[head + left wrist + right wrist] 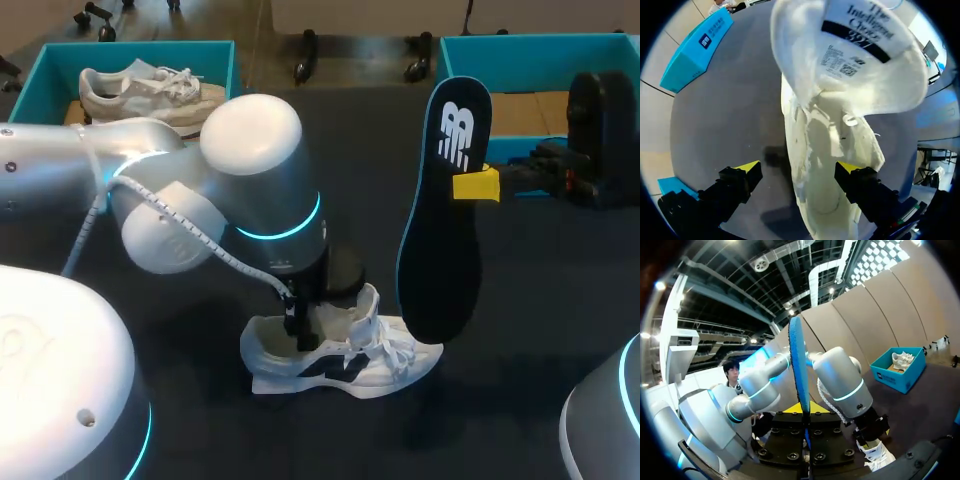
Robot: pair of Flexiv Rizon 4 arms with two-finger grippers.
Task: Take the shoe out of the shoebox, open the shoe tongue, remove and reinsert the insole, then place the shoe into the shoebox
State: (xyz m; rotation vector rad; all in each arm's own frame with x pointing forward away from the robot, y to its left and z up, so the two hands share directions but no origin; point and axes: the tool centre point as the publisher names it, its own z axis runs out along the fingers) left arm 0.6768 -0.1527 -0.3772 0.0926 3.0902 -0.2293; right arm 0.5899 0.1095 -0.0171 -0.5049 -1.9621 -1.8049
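The shoe (345, 360) is lying on its sole on the dark table (520, 330), out in the middle, well apart from both boxes, toe pointing toward the right arm's side. The left gripper (298, 325) is coming straight down at the heel opening. From its wrist, its fingers (749, 167) are standing spread: one yellow tip is hanging over bare table just beside the shoe (825, 165), the other is sitting over the far edge of the opening. The tongue (855, 55) is folded up and back, showing its label.

The right gripper (478, 186) is pinching the insole (440, 240) by one long edge and holding it upright in the air, the lower end hanging high above the table. From that wrist the insole (797, 365) is showing edge-on, a thin blue line clamped between the fingers of the right gripper (804, 412).

The right box (540, 45) is sitting at the far edge behind that gripper. The left box (60, 65), at the other far corner, is holding another shoe (140, 92).
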